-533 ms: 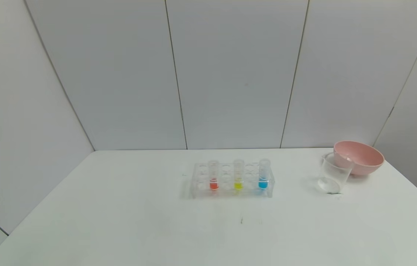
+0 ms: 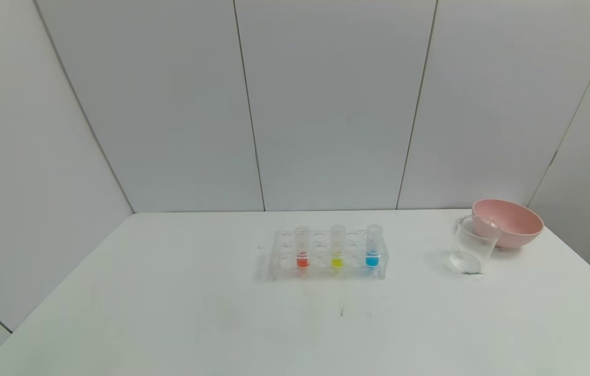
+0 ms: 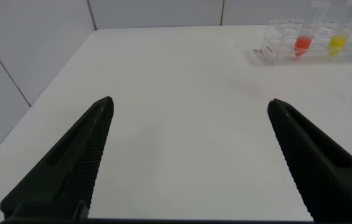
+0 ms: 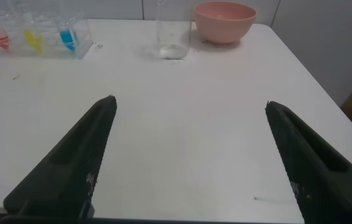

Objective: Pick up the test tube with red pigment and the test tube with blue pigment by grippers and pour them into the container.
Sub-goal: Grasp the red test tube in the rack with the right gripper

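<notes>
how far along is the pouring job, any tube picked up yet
Nothing is done yet. The test tube with red pigment and the test tube with blue pigment stand upright in the tube rack, either side of a yellow tube. The container holds no coloured liquid. The left gripper and right gripper have open, empty jaws above bare table. Both picks and both pours remain.

I can read no writing, label, brand, number or sign anywhere in my views.
</notes>
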